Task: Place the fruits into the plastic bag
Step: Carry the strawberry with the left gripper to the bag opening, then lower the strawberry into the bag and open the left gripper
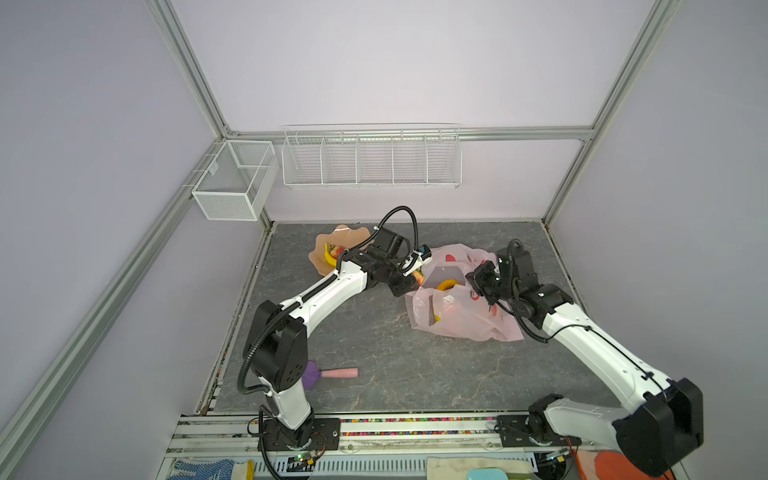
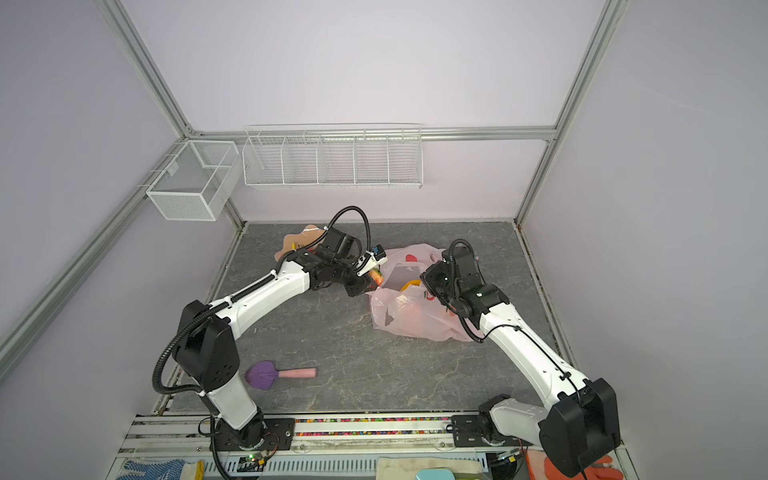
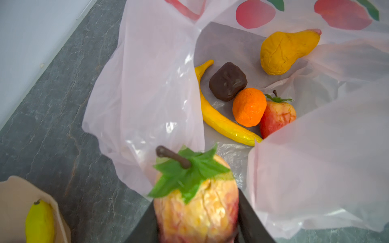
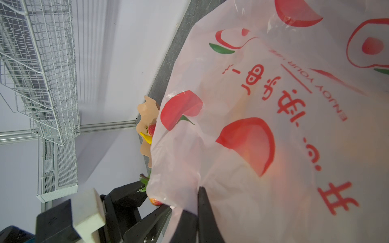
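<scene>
My left gripper point(image 3: 195, 221) is shut on a red-yellow strawberry point(image 3: 195, 202) with green leaves, held just above the near rim of the plastic bag point(image 3: 147, 84). Inside the bag lie a banana point(image 3: 219, 117), a dark brown fruit point(image 3: 227, 81), an orange point(image 3: 249, 107), another strawberry point(image 3: 277, 117) and a yellow pear point(image 3: 284, 52). My right gripper point(image 4: 196, 210) is shut on the bag's edge point(image 4: 273, 126) and lifts it, so the mouth gapes. In both top views the bag point(image 1: 461, 320) point(image 2: 415, 320) lies right of centre, with the held strawberry point(image 1: 419, 276) point(image 2: 376, 275) at its left rim.
A peach scalloped bowl point(image 1: 347, 236) behind the left arm holds a banana point(image 1: 329, 258) and a strawberry point(image 1: 337, 251). A purple-headed, pink-handled utensil point(image 1: 332, 372) lies near the left arm's base. Wire baskets point(image 1: 370, 158) hang on the back wall.
</scene>
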{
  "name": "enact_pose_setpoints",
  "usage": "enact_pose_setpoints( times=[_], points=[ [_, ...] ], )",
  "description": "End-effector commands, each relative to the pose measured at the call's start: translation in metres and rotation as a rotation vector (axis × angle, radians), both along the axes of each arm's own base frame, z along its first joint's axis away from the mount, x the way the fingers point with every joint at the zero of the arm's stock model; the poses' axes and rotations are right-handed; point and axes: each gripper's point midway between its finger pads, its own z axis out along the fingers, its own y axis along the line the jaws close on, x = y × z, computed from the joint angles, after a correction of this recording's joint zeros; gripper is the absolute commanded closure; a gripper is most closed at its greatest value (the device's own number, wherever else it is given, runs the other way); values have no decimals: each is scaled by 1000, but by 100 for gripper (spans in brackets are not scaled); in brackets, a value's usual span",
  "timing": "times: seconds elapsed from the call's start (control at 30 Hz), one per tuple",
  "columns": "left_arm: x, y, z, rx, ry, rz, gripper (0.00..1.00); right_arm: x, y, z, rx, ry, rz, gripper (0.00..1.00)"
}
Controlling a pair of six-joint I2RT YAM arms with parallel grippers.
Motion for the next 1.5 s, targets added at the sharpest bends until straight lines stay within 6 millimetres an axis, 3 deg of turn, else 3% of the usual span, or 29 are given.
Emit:
enact_pose_setpoints(
  times=[0.0,0.2,0.6,0.93,1.2,1.3,1.47],
  points=[
    [-1,-14,-2,-11,13,-49,79,-4,-2,2,6,-7,1,94],
    [-1,-29,-9,-41,48,-69,79,-3,0,3,10,-11,5,94],
    [-53,-74,-4,-191,210,-141,78,-1,0,1,16,-9,-4,94],
    [-56,-119,-8,-333,362,-76,75,2,0,-1,51,-13,-26,94],
    [-54,-144,-24,-325,433,-41,61,3,3,1,76,-24,-31,94],
    [-58,-152,-24,-343,454,-36,47,3,3,1,78,-23,-33,94],
    [-54,-150,-18,-355,453,12,23,4,2,1,78,-25,-33,94]
  ],
)
